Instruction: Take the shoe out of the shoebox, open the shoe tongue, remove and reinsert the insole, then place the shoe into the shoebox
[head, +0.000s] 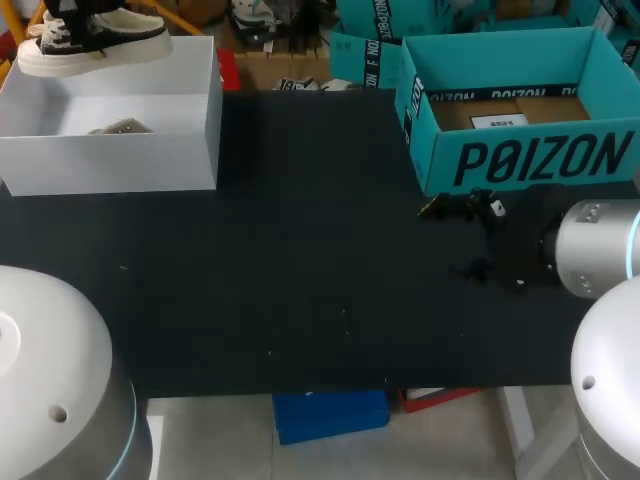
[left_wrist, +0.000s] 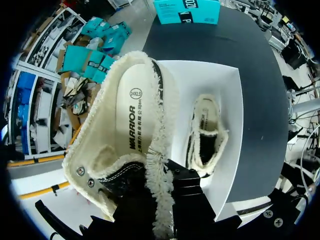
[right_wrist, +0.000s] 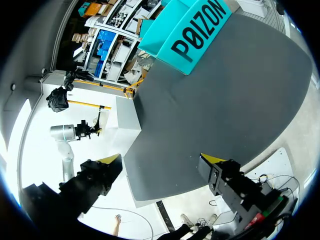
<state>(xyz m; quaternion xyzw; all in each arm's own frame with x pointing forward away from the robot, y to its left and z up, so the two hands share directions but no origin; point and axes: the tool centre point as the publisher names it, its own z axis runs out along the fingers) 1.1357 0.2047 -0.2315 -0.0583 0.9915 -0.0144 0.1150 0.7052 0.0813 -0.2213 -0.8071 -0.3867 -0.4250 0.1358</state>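
Aloft, left hand (left_wrist: 159, 199) pinches the shoe (left_wrist: 131, 112) above the white shoebox (left_wrist: 234, 112); right hand (right_wrist: 161, 160) hovers spread.

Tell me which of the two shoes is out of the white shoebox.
The raised shoe in the left gripper, above the white shoebox; the other shoe lies inside it.
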